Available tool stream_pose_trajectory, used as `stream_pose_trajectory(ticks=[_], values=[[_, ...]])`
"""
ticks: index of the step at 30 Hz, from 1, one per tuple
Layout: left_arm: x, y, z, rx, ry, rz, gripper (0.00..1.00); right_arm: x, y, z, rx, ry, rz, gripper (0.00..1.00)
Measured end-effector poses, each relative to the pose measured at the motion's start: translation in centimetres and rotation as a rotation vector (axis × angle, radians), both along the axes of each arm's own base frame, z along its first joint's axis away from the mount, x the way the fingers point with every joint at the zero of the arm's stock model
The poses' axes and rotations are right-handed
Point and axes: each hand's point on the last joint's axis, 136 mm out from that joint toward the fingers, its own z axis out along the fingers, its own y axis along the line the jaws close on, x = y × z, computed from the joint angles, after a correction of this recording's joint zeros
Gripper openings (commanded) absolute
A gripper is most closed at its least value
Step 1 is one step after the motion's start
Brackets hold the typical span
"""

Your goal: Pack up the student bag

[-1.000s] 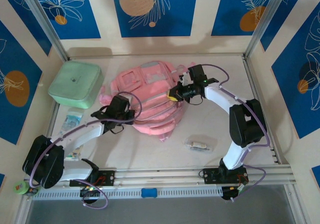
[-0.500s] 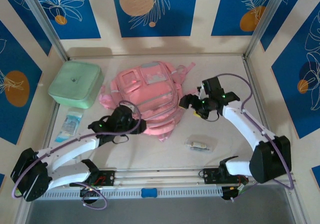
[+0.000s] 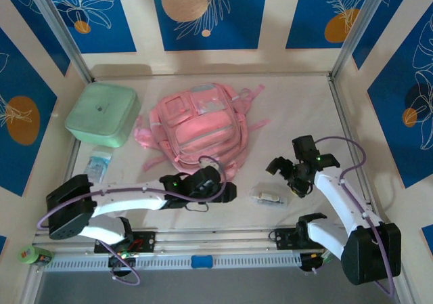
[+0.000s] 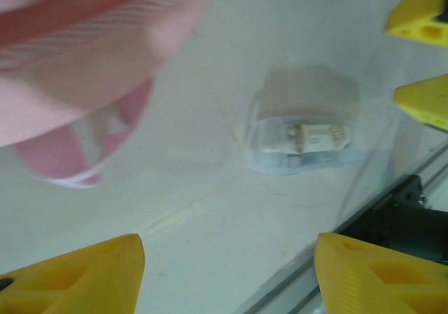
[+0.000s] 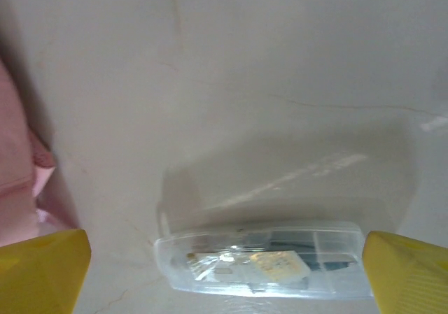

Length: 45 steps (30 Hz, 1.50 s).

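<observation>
The student bag [image 3: 199, 131], a soft pink backpack, lies flat at the middle back of the table; its pink edge shows in the left wrist view [image 4: 77, 55] and the right wrist view [image 5: 14, 181]. A clear plastic case [image 3: 267, 196] with small items inside lies on the table in front of the bag. My left gripper [image 3: 233, 190] is just left of the case, open, with bare table between its yellow fingertips [image 4: 77, 275]. My right gripper [image 3: 283, 177] is open just right of the case [image 5: 269, 265], which lies between its spread fingertips [image 5: 413, 272], untouched.
A mint-green square lidded box [image 3: 103, 114] stands at the back left. A small pale packet [image 3: 98, 163] lies in front of it. The metal rail [image 3: 216, 240] runs along the near edge. The right gripper's yellow fingers [image 4: 420, 20] show in the left wrist view.
Both arms have left the bag and swung toward the near edge beside the clear case. Both grippers have gone from shut to open.
</observation>
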Motion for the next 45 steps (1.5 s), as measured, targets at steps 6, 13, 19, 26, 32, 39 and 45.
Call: stream_pose_trajectory(ticks=[6, 13, 19, 26, 32, 39, 45], values=[[-0.3, -5.2, 0.0, -0.078, 0.041, 0.003, 0.65, -0.7, -0.6, -1.5, 0.031, 0.034, -0.051, 0.99], [-0.7, -7.0, -2.4, -0.109, 0.135, 0.086, 0.62, -1.1, -0.1, -2.5, 0.097, 0.045, -0.068, 0.99], [-2.3, -8.5, -4.2, -0.095, 0.182, 0.095, 0.62, -1.4, 0.4, -2.9, 0.133, 0.052, -0.06, 0.99], [-1.6, -10.1, -3.2, -0.131, 0.182, 0.126, 0.64, -1.7, 1.0, -2.7, 0.168, 0.041, -0.05, 0.99], [-0.4, -9.9, -4.7, -0.097, 0.169, 0.165, 0.64, -2.1, 1.7, -2.5, 0.206, 0.042, -0.033, 0.99], [3.4, -8.6, -4.3, -0.071, 0.072, 0.239, 0.63, -2.7, 3.2, -1.7, 0.255, 0.033, 0.027, 0.99], [4.8, -8.2, -4.3, -0.054, 0.014, 0.235, 0.55, -2.1, 3.8, -1.7, 0.263, 0.023, 0.022, 0.99]])
